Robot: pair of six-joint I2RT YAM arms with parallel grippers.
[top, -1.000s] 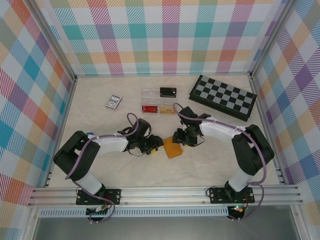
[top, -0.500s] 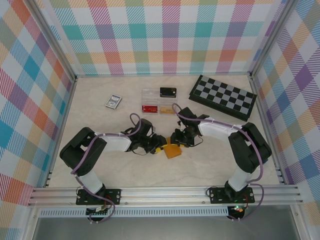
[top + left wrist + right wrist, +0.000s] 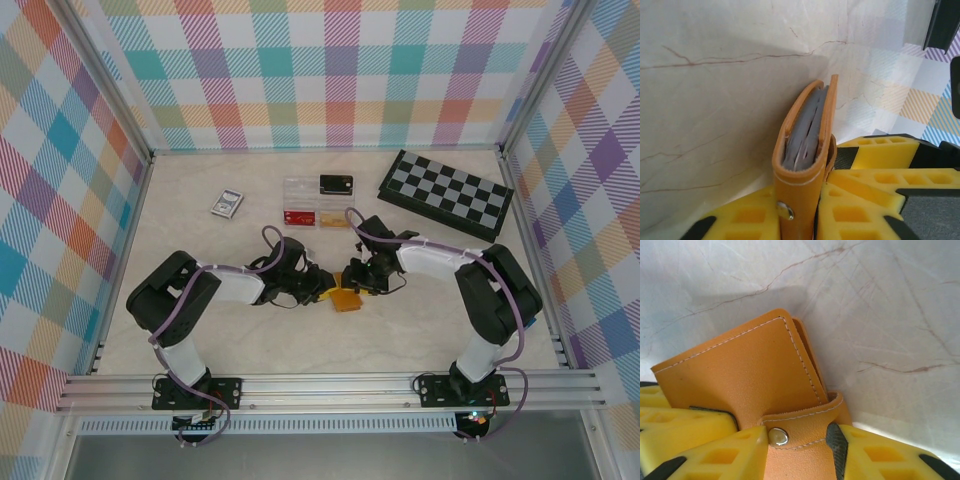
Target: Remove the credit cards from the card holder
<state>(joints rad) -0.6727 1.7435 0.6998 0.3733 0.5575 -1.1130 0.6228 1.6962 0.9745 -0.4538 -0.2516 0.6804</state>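
The orange-tan card holder (image 3: 346, 299) is folded and lies flat on the marble table between both arms. In the left wrist view the card holder (image 3: 807, 125) shows grey-blue inner panels between its covers, and my left gripper (image 3: 810, 202) is shut on its spine end. In the right wrist view my right gripper (image 3: 792, 437) is shut across the holder's strap with the metal snap (image 3: 778, 436), over the stitched cover (image 3: 750, 370). From above, the left gripper (image 3: 320, 290) and right gripper (image 3: 353, 284) meet at the holder. The credit cards are hidden inside.
A folded chessboard (image 3: 446, 193) lies at the back right. A clear plastic box (image 3: 302, 203) with red and yellow contents, a small black item (image 3: 336, 184) and a small card pack (image 3: 227, 204) lie behind the arms. Checked walls enclose the table.
My left gripper has moved right to the card holder and closed on it. The holder is still lying flat. The right gripper closed slightly.
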